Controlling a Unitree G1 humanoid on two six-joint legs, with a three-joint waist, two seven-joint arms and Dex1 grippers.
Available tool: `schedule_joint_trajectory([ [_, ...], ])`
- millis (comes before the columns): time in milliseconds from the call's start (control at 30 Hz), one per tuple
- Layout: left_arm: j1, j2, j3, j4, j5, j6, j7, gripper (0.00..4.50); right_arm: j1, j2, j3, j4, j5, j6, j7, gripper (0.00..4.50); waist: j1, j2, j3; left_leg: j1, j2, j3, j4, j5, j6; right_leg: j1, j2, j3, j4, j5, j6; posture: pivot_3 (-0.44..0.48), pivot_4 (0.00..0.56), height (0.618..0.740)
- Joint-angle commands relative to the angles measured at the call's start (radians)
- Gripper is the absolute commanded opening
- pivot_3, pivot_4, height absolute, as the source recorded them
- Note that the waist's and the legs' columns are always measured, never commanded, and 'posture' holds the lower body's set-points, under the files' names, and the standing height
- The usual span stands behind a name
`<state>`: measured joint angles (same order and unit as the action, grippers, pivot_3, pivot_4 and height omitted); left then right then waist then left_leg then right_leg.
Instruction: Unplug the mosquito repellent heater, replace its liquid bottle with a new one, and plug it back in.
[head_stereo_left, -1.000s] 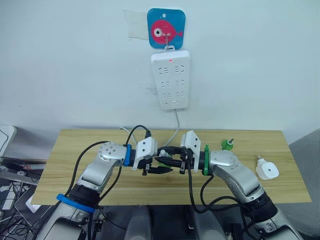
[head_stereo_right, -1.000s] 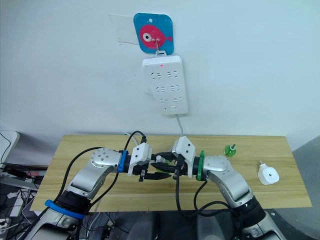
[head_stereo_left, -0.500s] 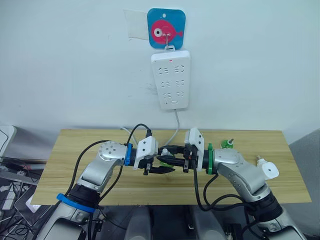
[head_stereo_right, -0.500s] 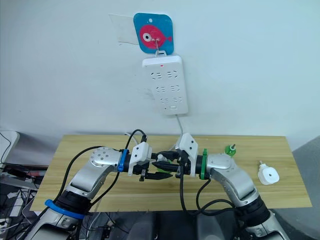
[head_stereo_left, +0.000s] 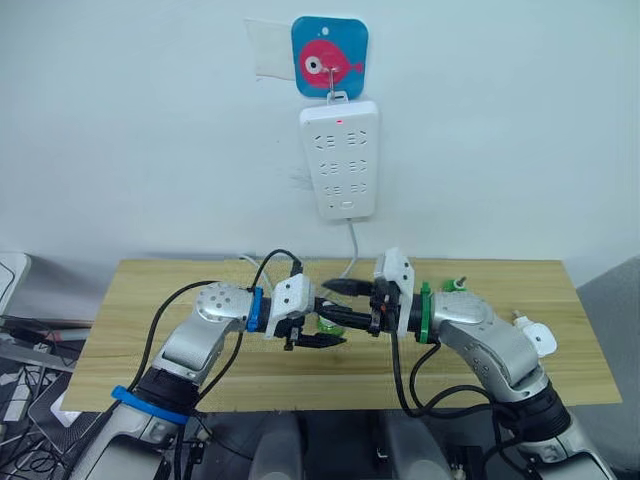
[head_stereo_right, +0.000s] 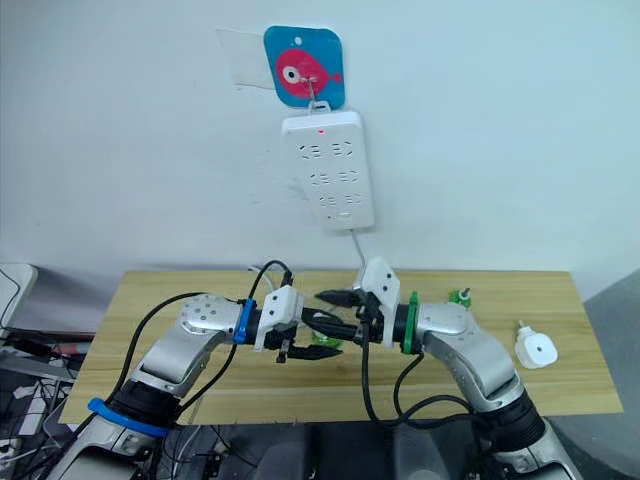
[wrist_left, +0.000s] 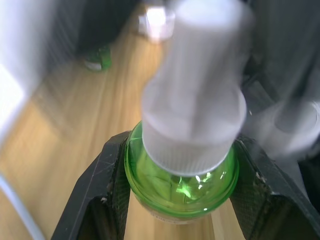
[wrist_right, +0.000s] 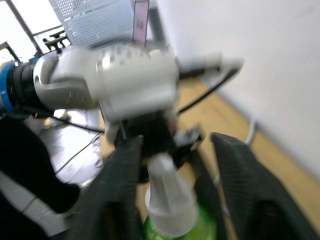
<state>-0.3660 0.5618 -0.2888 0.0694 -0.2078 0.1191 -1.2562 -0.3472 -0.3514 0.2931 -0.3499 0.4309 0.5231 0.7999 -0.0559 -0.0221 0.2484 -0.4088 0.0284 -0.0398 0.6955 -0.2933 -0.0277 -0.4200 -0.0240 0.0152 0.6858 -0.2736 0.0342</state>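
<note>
Two claws meet mid-frame: left claw (wrist_left: 180, 200) clamps the new bottle (wrist_left: 182, 182); right claw (wrist_right: 175, 190) spread around its cap (wrist_right: 170, 197). Best grip squarely, twist gently.

I see the new bottle (wrist_left: 181, 186) as glossy translucent green plastic with a matt white plastic cap, pinched by my left claw (wrist_left: 181, 200), whose black fingers (wrist_left: 105, 197) look rough and grainy. The table (head_stereo_left: 150, 285) is pale, smooth wood.
</note>
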Motion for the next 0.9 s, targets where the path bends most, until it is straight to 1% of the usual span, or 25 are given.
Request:
schedule_joint_trajectory([
  [33,0.002,0.006,0.001,-0.029,0.0,-0.013,-0.006,2.25,0.002,-0.002,-0.01,-0.045,0.002,-0.023,0.001,3.09,0.002,0.0,0.0,0.0,0.0,0.0,0.0,0.0,0.0,0.0,0.0,0.0,0.0,0.0,0.0,-0.079,0.224,0.74],
  [233,0.003,0.005,0.0,-0.031,0.0,-0.014,-0.004,2.25,0.008,-0.022,-0.012,-0.05,0.002,-0.02,0.015,3.09,0.001,0.0,0.0,0.0,0.0,0.0,0.0,0.0,0.0,0.0,0.0,0.0,0.0,0.0,0.0,-0.079,0.222,0.74],
  [367,0.001,0.002,0.0,-0.033,-0.001,-0.013,-0.003,2.25,0.01,-0.032,0.015,-0.037,-0.019,-0.033,0.025,3.09,0.001,0.0,0.0,0.0,0.0,0.0,0.0,0.0,0.0,0.0,0.0,0.0,0.0,0.0,0.0,-0.079,0.222,0.74],
  [700,0.004,0.006,-0.003,-0.05,0.001,-0.02,-0.007,2.25,0.011,-0.022,0.046,0.007,-0.06,-0.071,0.031,3.09,0.001,0.0,0.0,0.0,0.0,0.0,0.0,0.0,0.0,0.0,0.0,0.0,0.0,0.0,0.0,-0.071,0.219,0.74],
  [800,0.005,0.007,-0.003,-0.052,0.003,-0.019,-0.007,2.25,0.009,-0.018,0.046,0.014,-0.058,-0.074,0.039,2.51,0.001,0.0,0.0,0.0,0.0,0.0,0.0,0.0,0.0,0.0,0.0,0.0,0.0,0.0,0.0,-0.071,0.219,0.74],
  [900,0.007,0.006,-0.003,-0.056,0.004,-0.016,-0.005,2.25,0.008,-0.017,0.048,0.019,-0.057,-0.072,0.047,1.44,0.001,0.0,0.0,0.0,0.0,0.0,0.0,0.0,0.0,0.0,0.0,0.0,0.0,0.0,0.0,-0.071,0.219,0.74],
])
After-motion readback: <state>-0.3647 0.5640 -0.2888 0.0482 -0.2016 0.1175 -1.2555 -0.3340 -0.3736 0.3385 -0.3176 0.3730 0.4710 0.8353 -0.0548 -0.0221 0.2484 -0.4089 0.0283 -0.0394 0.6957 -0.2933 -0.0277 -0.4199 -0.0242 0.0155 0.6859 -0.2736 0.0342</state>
